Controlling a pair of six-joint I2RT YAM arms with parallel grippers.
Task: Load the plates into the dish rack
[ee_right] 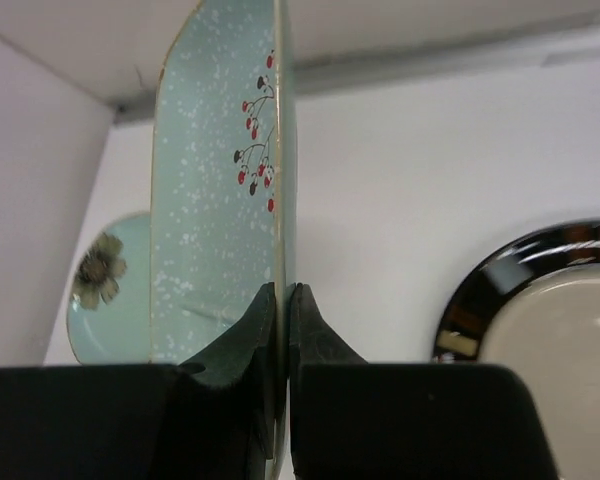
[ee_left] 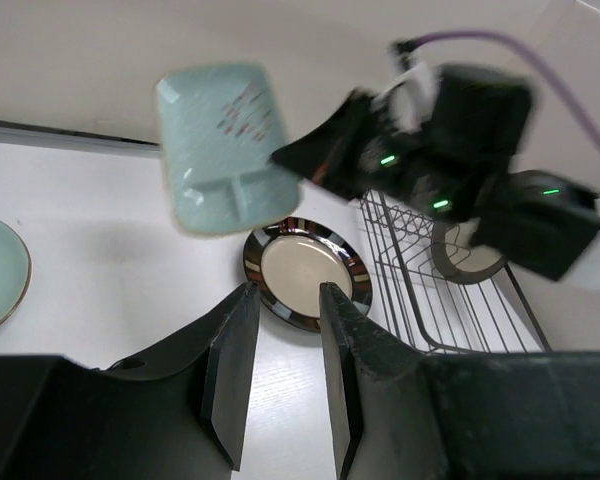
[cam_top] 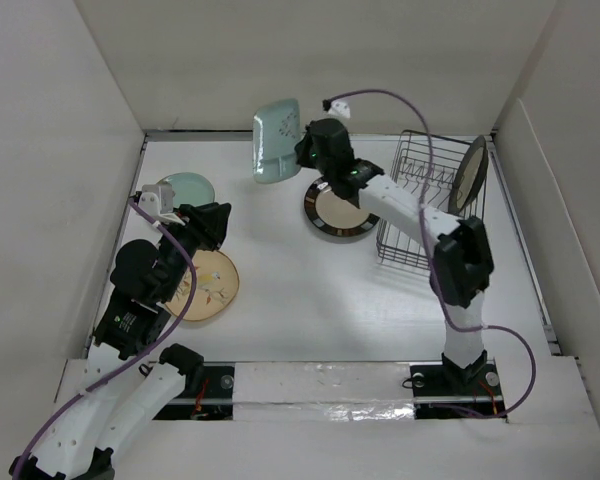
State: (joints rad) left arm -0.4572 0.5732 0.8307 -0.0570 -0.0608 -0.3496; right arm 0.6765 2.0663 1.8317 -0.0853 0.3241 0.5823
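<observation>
While right fingers [ee_right: 248, 345] clamp the rectangular plate [ee_right: 215, 200] near the rack [cam_top: 420, 205], left fingers [ee_left: 230, 370] stand narrowly apart.

1. Tabletop [cam_top: 310, 310]: white, matte, flat.
2. Plain white panels enclose it on three sides: back wall [cam_top: 310, 60], left wall [cam_top: 40, 200], right wall [cam_top: 580, 230].
3. Dark seam [cam_top: 200, 132] where the tabletop meets the back wall.
4. Light even; shadows soft.

1. A smooth, speckled glaze is seen on the rectangular pale green plate [ee_right: 215, 200].
2. A glossy glaze with bright reflections is shown on the black-rimmed cream plate [ee_left: 305, 275].
3. The dish rack [cam_top: 410, 175] is formed of thin black wire.
4. The table [cam_top: 310, 300] is finished matt white.
</observation>
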